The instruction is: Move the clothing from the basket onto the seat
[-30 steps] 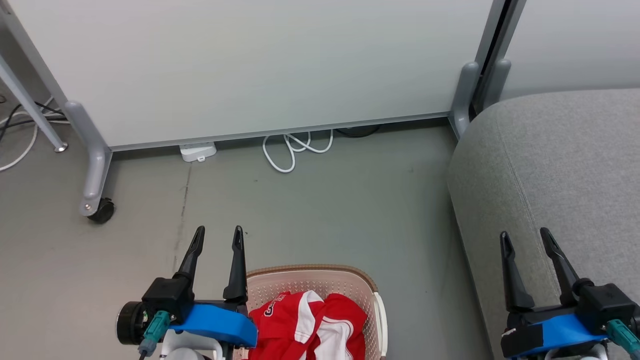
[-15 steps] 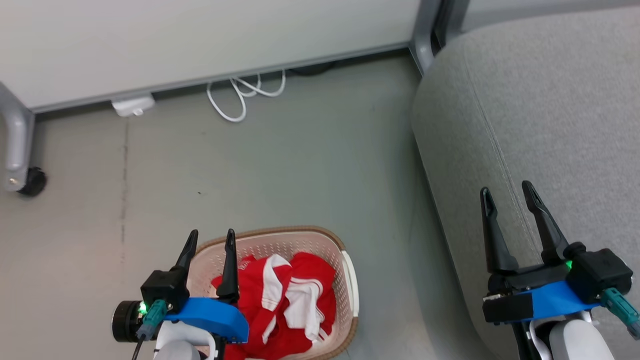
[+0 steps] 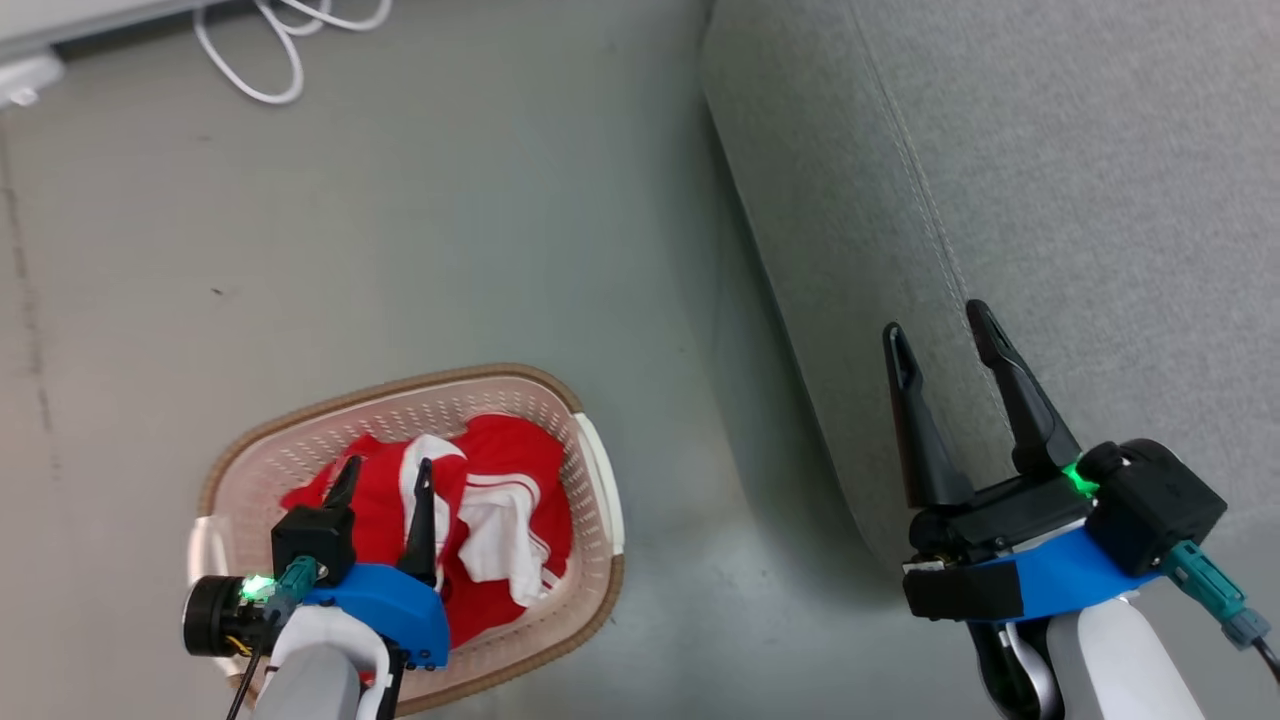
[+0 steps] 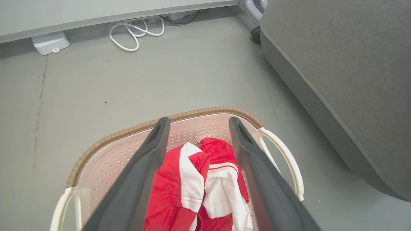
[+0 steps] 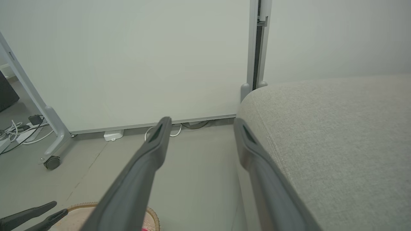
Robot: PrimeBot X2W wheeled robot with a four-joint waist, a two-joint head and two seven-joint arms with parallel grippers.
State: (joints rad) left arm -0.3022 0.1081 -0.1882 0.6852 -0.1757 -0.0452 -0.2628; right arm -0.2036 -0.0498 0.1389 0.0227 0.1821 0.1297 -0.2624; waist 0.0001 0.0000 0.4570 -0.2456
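the left gripper (image 3: pixel 390 465) hangs spread wide and empty just above the clothing (image 3: pixel 500 470), a red-and-white heap lying inside the basket (image 3: pixel 450 372) on the floor. this looks like the reach for a first pick: next it needs to sink into the pile and pinch a fold. the right gripper (image 3: pixel 934 320), also wide apart and holding nothing, hovers over the near edge of the seat (image 3: pixel 1050 150), beyond the basket.
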